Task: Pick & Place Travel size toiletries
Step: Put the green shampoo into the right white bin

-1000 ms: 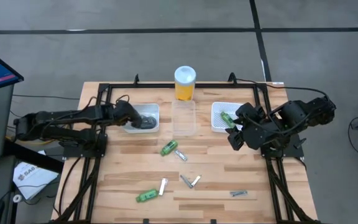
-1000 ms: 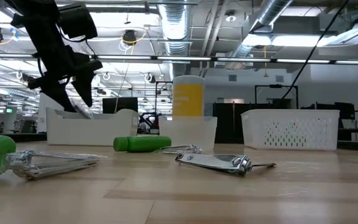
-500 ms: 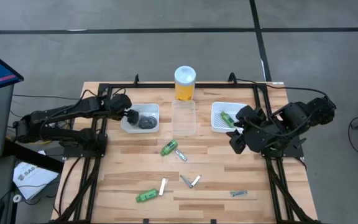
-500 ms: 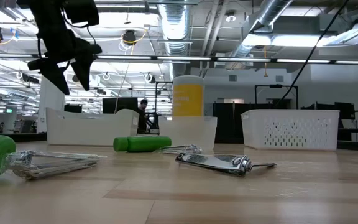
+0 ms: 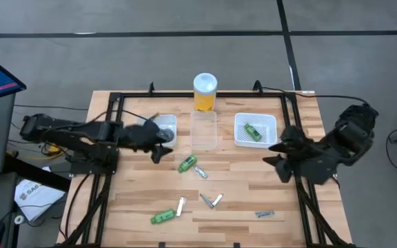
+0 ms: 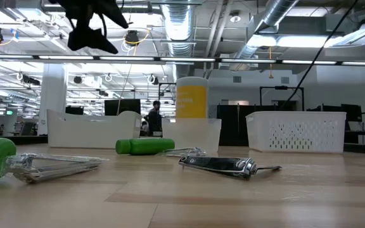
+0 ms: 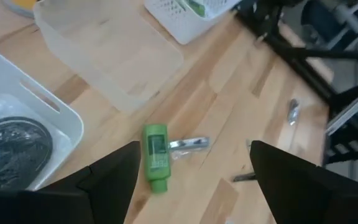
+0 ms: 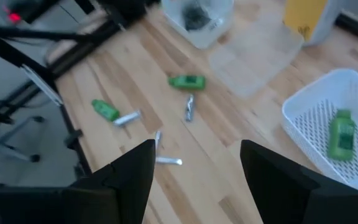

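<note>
My left gripper (image 5: 158, 149) hovers open off the near right corner of the left white tray (image 5: 148, 138). It shows high up in the low view (image 6: 91, 26), and the left wrist view (image 7: 194, 163) looks down on a green bottle (image 7: 155, 157). The tray holds dark round pots (image 5: 163, 133). My right gripper (image 5: 276, 156) is open on the near side of the white basket (image 5: 240, 138), where one green bottle (image 5: 252, 131) lies. Two green bottles (image 5: 187, 164), (image 5: 161, 217) and several silvery pieces (image 5: 211, 200) lie flat on the table.
A clear tray (image 5: 203, 131) sits mid-table with a tall yellow cylinder (image 5: 205, 91) behind it. Silvery pieces lie beside the middle bottle (image 5: 200, 172), by the near bottle (image 5: 180, 206) and toward the near right (image 5: 265, 214). A black frame (image 5: 109, 103) runs along the table's sides.
My left gripper has come up out of the left white tray, swung toward the table's left, then moved right and toward the near edge past the tray's corner, rising in the low view. My right gripper has drawn back from the white basket toward the near right.
</note>
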`<state>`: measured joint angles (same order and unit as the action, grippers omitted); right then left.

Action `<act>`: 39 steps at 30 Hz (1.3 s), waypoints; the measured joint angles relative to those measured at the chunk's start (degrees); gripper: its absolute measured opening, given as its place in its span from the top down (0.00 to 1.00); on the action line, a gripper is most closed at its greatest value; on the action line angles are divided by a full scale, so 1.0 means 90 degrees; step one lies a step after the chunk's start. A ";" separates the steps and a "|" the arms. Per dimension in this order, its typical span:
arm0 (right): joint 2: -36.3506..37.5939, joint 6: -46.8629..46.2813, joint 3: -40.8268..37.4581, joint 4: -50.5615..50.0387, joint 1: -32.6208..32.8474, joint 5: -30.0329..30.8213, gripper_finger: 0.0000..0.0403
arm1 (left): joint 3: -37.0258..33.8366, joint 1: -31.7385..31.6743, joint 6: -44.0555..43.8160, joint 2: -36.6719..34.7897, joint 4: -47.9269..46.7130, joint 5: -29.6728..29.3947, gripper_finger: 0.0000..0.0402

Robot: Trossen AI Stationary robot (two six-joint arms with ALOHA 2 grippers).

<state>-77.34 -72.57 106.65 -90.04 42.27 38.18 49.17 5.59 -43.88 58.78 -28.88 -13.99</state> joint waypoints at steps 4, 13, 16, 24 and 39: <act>0.0274 -0.0061 -0.0002 0.0002 0.0438 0.0782 0.43 | -0.0001 0.0598 -0.0005 0.0507 0.0119 -0.0553 0.25; 0.1042 0.0168 -0.0002 0.0001 0.0932 0.1457 0.43 | 0.0509 0.0676 0.0214 0.2272 0.0424 -0.0425 0.25; 0.1240 0.0252 -0.0157 0.0012 0.0932 0.1458 0.43 | 0.0781 0.0581 0.0357 0.2860 0.0388 -0.0453 0.25; 0.2607 -0.0557 -0.1921 0.0003 0.0934 0.1454 0.43 | 0.0925 0.0249 0.0022 0.3505 0.0282 -0.0060 0.25; 0.4667 -0.0418 -0.5008 0.1961 0.0919 0.1445 0.43 | 0.0927 0.0140 0.0041 0.2422 -0.0381 -0.0265 0.26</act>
<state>-35.33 -76.34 61.58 -72.39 50.54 51.19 57.52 6.85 -43.51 80.57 -32.31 -16.38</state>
